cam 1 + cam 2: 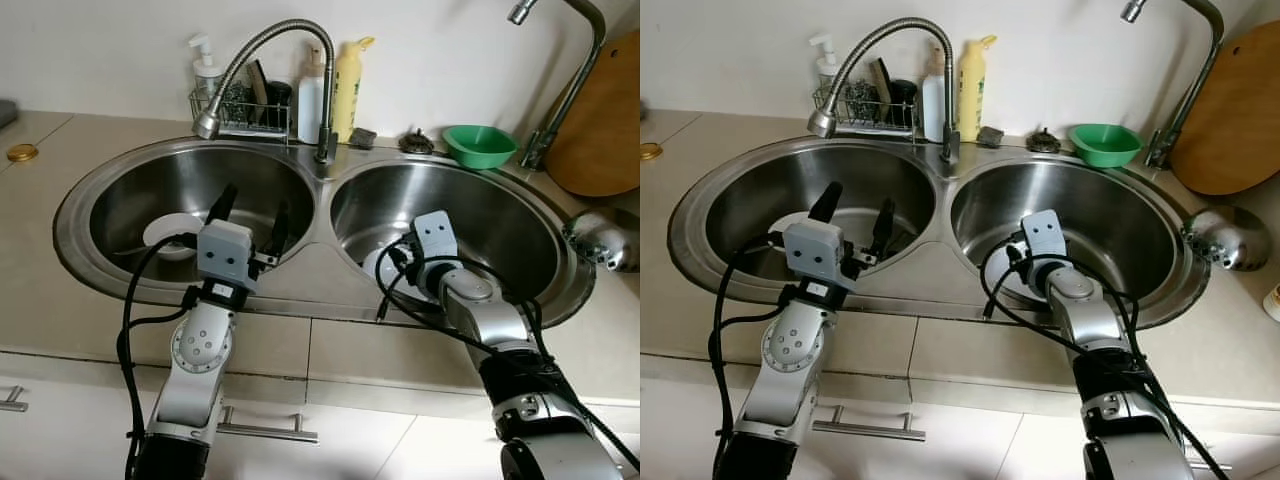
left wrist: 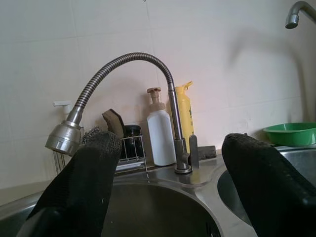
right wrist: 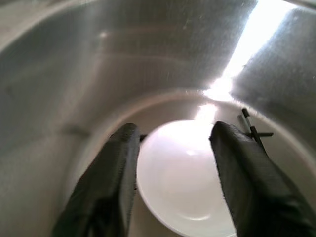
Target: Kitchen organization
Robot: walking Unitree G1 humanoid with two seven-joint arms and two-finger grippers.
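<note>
Here, a double sink (image 1: 320, 250) set in a beige worktop (image 1: 60, 160) anchored the scene. No brand or lettering could be read on the bottles behind the sink; any labels were too small or turned away.

The left gripper (image 1: 250, 222) was raised over the sink's left basin, its arm angled up from the front rim, jaws spread wide and holding nothing. Past its fingers (image 2: 84, 182), the left wrist view showed the flexible faucet (image 2: 123, 64) at the sink's back edge, with a white pump bottle (image 2: 161, 136) and a yellow bottle (image 2: 185, 116) just beside it.

The right gripper (image 3: 173, 173) was reaching down into the sink's right basin, forearm bent over the front rim, jaws parted on either side of a white plate (image 3: 182, 177) lying on the basin floor; whether they touched it could not be told. A second white dish (image 1: 170, 235) lay in the left basin.

Behind the sink's right basin sat a green bowl (image 1: 480, 145), with a wooden board (image 1: 600, 120) leaning against the wall beyond it.
</note>
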